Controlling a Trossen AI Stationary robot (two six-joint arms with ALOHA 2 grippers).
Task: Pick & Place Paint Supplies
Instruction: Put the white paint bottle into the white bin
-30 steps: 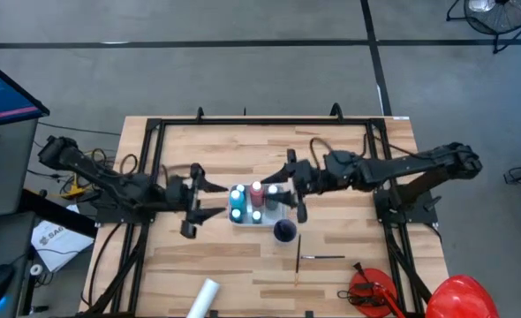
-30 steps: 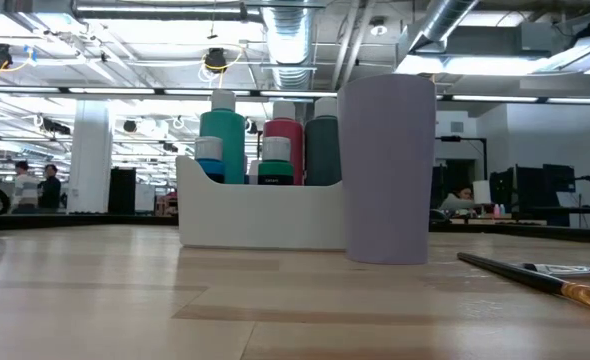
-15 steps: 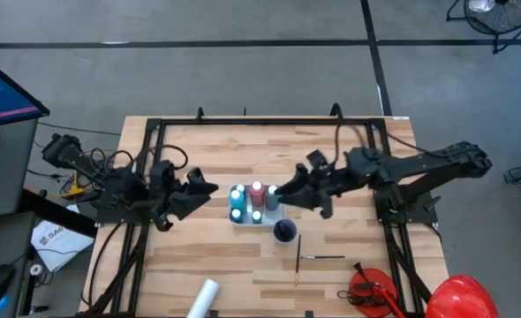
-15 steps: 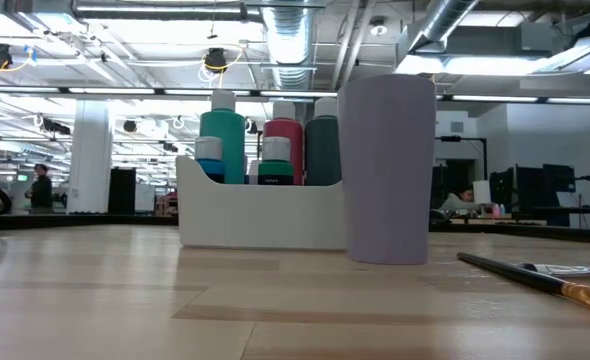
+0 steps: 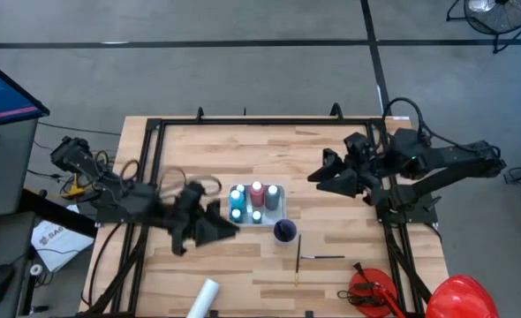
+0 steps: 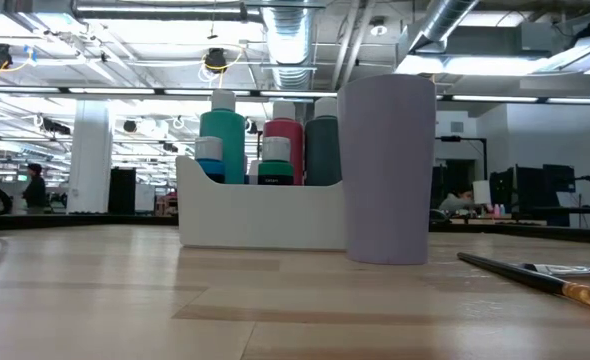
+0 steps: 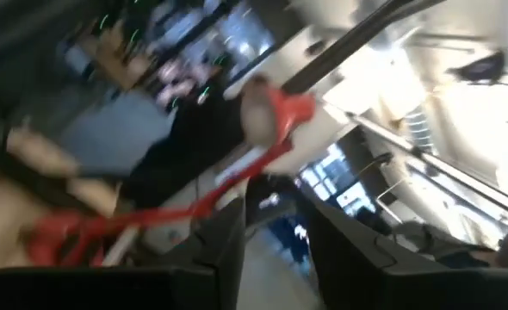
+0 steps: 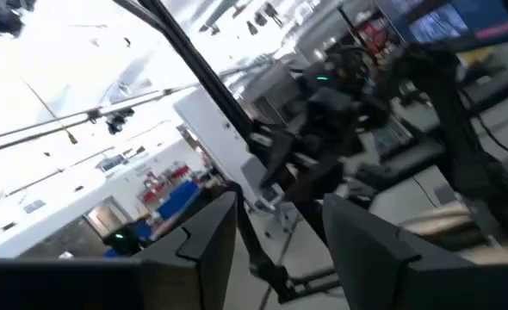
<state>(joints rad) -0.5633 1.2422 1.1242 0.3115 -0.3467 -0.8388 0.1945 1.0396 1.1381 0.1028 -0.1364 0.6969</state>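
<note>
A white caddy [image 5: 281, 188] stands mid-table holding upright paint bottles: teal [image 6: 222, 140], red [image 6: 283, 145] and grey-green [image 6: 322, 150]. A lilac cup [image 5: 284, 231] stands by its near right corner. Two thin brushes [image 5: 298, 256] lie flat on the wood nearer the front edge. A white bottle [image 5: 203, 299] lies on its side at the front edge. My left gripper [image 5: 215, 226] hovers left of the caddy and a little nearer the front, open and empty [image 7: 275, 254]. My right gripper [image 5: 320, 175] hovers right of the caddy, open and empty [image 8: 280, 250].
A red tool with a black handle [image 5: 371, 287] and a red helmet-like dome [image 5: 459, 296] sit at the front right corner. A black frame [image 5: 154, 132] runs along the table's sides and far edge. Bare wood lies between the caddy and the far edge.
Both grippers have drawn away from the caddy and risen, each rolling about its own axis. My left gripper has swung toward the table's near edge. My right gripper has pulled back toward the right and far edges. The caddy, cup and brushes have stayed put.
</note>
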